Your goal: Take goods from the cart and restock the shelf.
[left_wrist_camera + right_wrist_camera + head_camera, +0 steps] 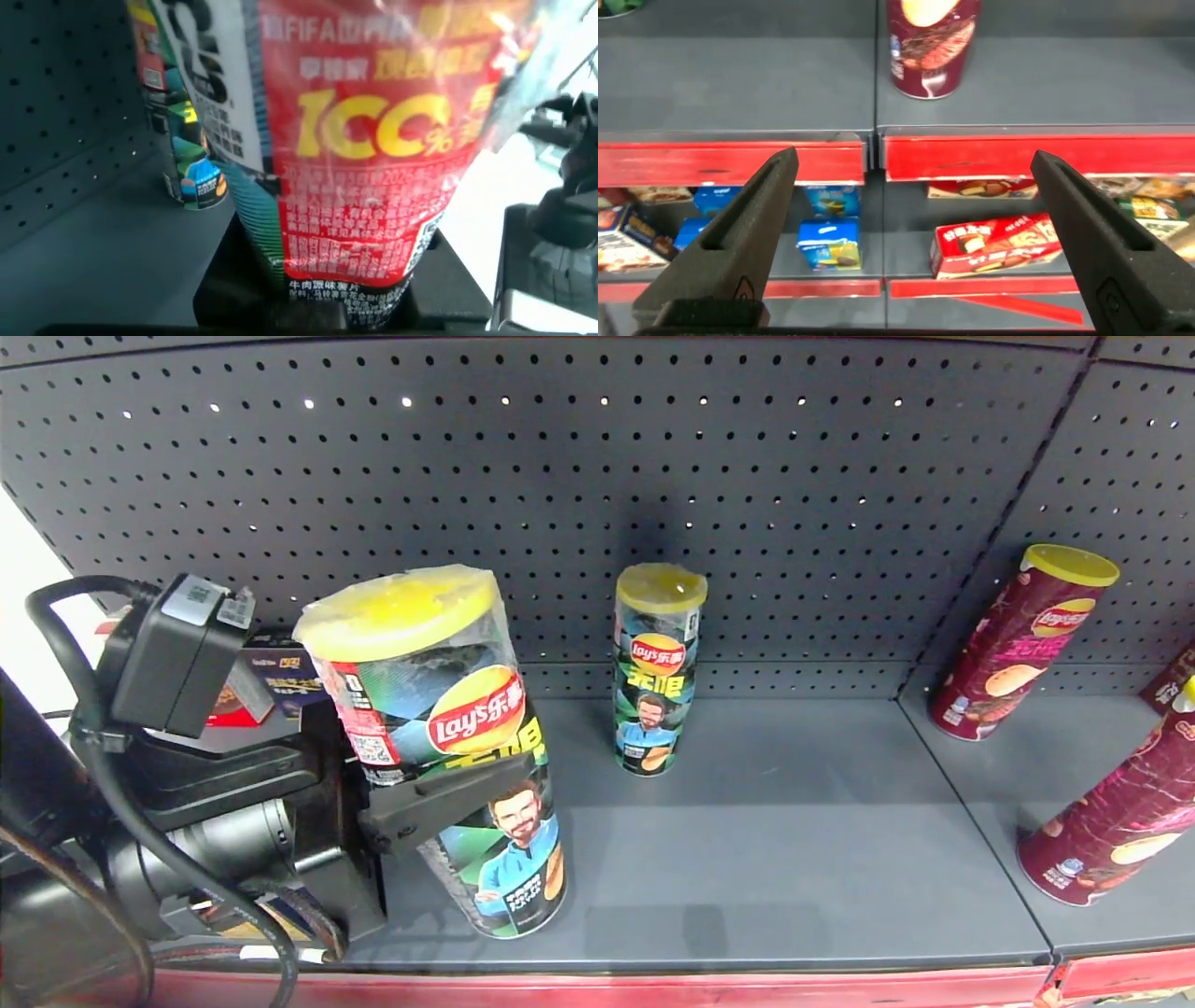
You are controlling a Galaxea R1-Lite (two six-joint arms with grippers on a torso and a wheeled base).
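Yellow-lidded chip can [448,747], red-and-green label, held by left gripper [439,807].

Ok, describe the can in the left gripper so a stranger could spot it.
On the dark grey pegboard shelf, look front left: a tall green-and-black chip can with a yellow plastic lid. Unlike its twin standing free by the back wall and the maroon cans at right, it sits clamped in the left gripper.
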